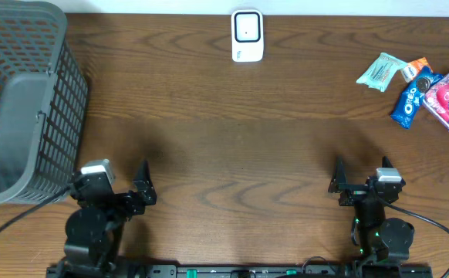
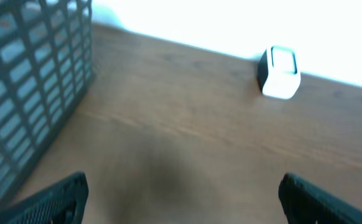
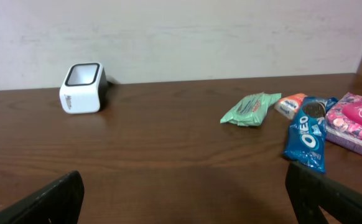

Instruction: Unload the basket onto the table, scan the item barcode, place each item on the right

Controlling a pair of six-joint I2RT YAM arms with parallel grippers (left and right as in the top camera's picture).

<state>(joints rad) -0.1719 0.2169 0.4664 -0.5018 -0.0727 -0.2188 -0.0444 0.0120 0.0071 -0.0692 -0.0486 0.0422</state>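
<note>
We see the basket [image 1: 66, 93] cut off at the left edge, the pink pack [image 3: 355, 118] at the right; the left wrist view is blurred.

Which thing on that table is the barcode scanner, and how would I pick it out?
Look along the far edge of the brown wooden table, about midway between the grey plastic basket on the left and the cluster of snack packets on the right. The barcode scanner stands there alone. Unlike its neighbours it is a small white box with a dark-framed window.
</note>
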